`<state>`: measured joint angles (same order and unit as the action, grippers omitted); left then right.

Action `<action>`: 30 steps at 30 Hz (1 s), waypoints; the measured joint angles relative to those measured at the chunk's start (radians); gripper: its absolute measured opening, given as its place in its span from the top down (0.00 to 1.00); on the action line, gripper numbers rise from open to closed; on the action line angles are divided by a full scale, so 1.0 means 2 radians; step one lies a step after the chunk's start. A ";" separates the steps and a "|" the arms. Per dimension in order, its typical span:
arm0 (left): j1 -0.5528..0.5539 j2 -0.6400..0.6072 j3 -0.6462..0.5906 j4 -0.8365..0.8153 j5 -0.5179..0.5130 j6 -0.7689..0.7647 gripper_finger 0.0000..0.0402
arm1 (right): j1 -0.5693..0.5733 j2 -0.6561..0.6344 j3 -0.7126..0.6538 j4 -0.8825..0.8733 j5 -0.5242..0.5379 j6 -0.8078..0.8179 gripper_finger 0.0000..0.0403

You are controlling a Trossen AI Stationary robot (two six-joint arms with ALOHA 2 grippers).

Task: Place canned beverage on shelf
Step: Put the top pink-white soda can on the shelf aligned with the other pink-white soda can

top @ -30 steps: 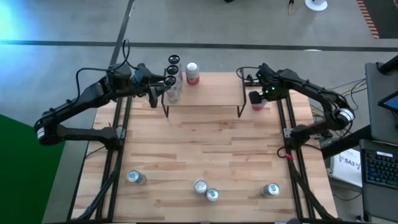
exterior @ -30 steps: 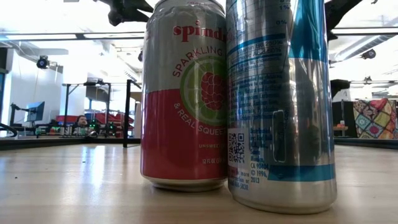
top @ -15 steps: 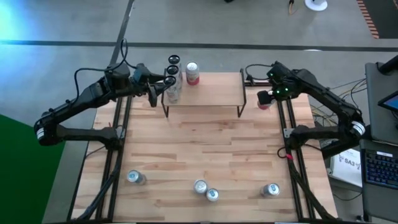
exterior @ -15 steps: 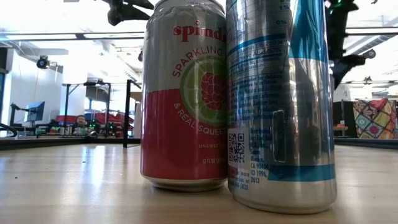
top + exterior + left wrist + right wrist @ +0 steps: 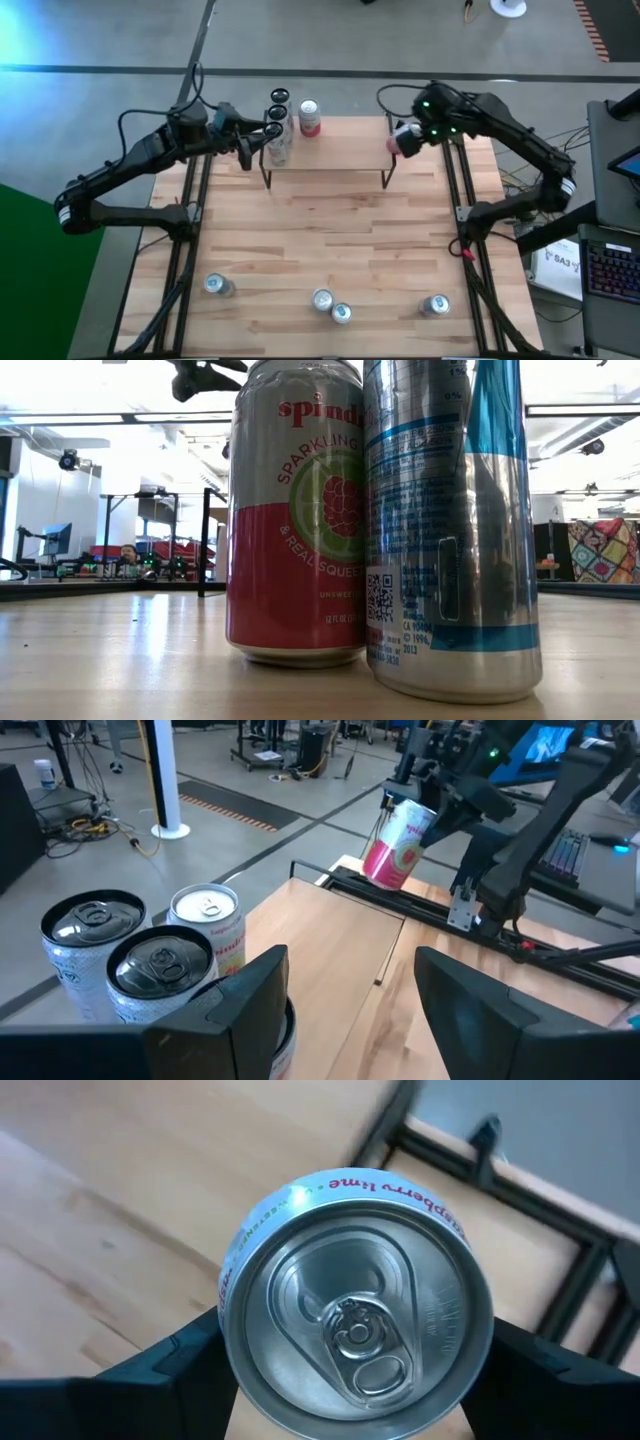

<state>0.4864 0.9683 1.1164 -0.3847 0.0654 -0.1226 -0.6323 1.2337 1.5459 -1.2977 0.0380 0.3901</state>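
The shelf (image 5: 330,145), a light wood board on thin black legs, stands at the table's far middle. Several cans (image 5: 276,128) stand at its left end, with a red-and-silver one (image 5: 310,118) beside them. My right gripper (image 5: 408,140) is shut on a pink-and-white can (image 5: 397,845) in the air at the shelf's right end. My left gripper (image 5: 350,1010) is open beside the left-end cans (image 5: 160,975). My right gripper pinches the can's upper wall (image 5: 232,1342) between its two fingers (image 5: 185,1365), one on each side just below the rim. The fingers come from above, pointing down. The can is lifted clear and hangs tilted (image 5: 380,870) below them.
Several loose cans stand near the table's near edge (image 5: 217,286) (image 5: 435,305). Two of them, a red-and-silver one (image 5: 295,510) and a blue-and-silver one (image 5: 450,520), fill the low view. The middle and right of the shelf board are bare.
My right gripper has risen with the pink can from the table right of the shelf. It then went toward the far edge and left, to the shelf's right end. The can is now lifted clear.
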 joint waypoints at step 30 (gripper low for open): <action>-0.001 -0.019 0.000 -0.067 -0.002 0.006 0.49 | 0.089 0.382 0.401 -0.095 -0.018 -0.174 0.29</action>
<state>0.4851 0.9296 1.1164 -0.5179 0.0612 -0.1111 -0.4534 1.9972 2.3471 -1.4887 0.0015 0.0418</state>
